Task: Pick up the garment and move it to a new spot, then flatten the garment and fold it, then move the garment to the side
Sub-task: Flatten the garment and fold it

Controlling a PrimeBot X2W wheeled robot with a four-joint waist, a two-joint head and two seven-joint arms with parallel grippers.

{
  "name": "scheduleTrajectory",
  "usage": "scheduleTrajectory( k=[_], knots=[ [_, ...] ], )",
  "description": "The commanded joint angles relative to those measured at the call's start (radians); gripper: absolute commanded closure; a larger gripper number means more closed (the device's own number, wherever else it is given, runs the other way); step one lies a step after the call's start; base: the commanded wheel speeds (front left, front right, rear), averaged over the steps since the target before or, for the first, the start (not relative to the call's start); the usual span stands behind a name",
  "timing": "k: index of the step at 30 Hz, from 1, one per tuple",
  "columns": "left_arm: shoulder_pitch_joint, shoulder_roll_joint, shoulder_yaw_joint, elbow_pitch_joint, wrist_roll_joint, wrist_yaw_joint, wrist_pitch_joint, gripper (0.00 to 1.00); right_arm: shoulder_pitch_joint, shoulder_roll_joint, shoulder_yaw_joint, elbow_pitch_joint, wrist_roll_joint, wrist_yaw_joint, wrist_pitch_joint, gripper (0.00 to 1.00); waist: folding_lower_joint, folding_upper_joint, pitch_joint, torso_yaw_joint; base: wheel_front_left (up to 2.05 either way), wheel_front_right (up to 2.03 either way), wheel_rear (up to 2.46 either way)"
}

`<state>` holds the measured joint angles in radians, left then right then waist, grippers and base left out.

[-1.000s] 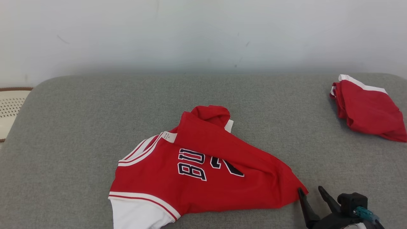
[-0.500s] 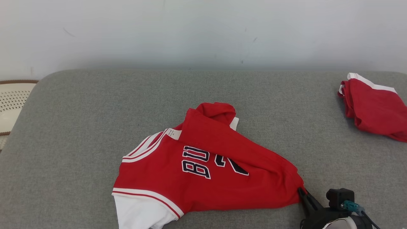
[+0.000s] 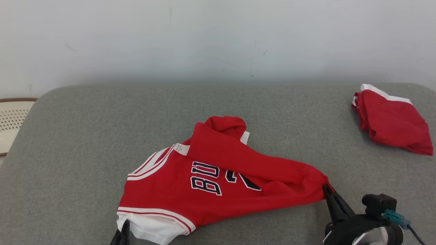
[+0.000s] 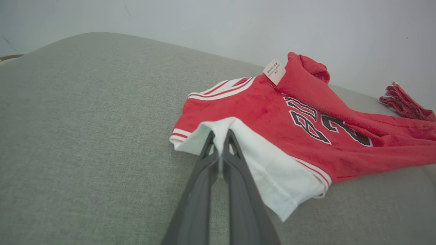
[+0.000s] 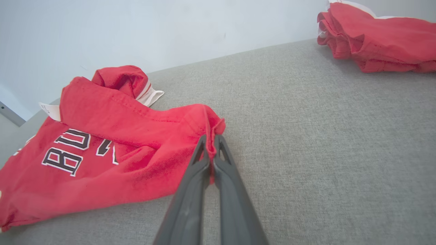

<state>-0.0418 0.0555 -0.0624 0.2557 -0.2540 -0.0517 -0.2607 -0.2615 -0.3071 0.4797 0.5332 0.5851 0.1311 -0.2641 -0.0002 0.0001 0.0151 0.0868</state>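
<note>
The garment (image 3: pixel 218 183) is a red jersey with white sleeves and dark lettering, lying crumpled in the middle of the grey cushion (image 3: pixel 85 136). My right gripper (image 3: pixel 326 188) is shut on the garment's red right-hand corner (image 5: pixel 211 136), which is raised a little off the cushion. At the lower left, my left gripper (image 3: pixel 125 224) is shut on the edge of the white sleeve (image 4: pixel 238 149); the left wrist view has its fingers (image 4: pixel 211 160) pinching that white cloth.
A second red garment (image 3: pixel 391 119) with white trim lies bunched at the cushion's far right. A perforated cream basket (image 3: pixel 12 119) stands beyond the left edge. A pale wall rises behind. Bare grey cushion lies to the left and behind the jersey.
Both grippers went from open to shut on the garment. The right one has lifted its corner slightly. The left gripper's fingers have come into the head view. The camera has shifted a little.
</note>
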Motion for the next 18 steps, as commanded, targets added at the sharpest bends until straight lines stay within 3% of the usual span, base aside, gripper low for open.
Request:
scheduleTrajectory(
  k=[1, 10, 18],
  knots=[
    [-0.01, 0.009, 0.003, -0.025, 0.011, -0.006, -0.003, 1.0, 0.007, -0.012, 0.0, -0.033, 0.013, -0.001, 0.006, 1.0, 0.0002, -0.0001, -0.004, -0.01, 0.0, 0.0, 0.0],
    [-0.151, 0.075, -0.026, -0.122, 0.044, -0.032, 0.036, 1.0, -0.062, -0.038, -0.002, -0.198, 0.061, -0.001, 0.101, 1.0, 0.0002, -0.0001, 0.016, -0.041, 0.0, 0.0, 0.0],
    [-0.435, 0.177, -0.042, -0.128, 0.036, -0.063, 0.131, 1.0, -0.29, -0.037, 0.039, -0.228, 0.145, -0.001, 0.212, 1.0, 0.0002, -0.0001, 0.132, -0.08, 0.0, 0.0, 0.0]
  ],
)
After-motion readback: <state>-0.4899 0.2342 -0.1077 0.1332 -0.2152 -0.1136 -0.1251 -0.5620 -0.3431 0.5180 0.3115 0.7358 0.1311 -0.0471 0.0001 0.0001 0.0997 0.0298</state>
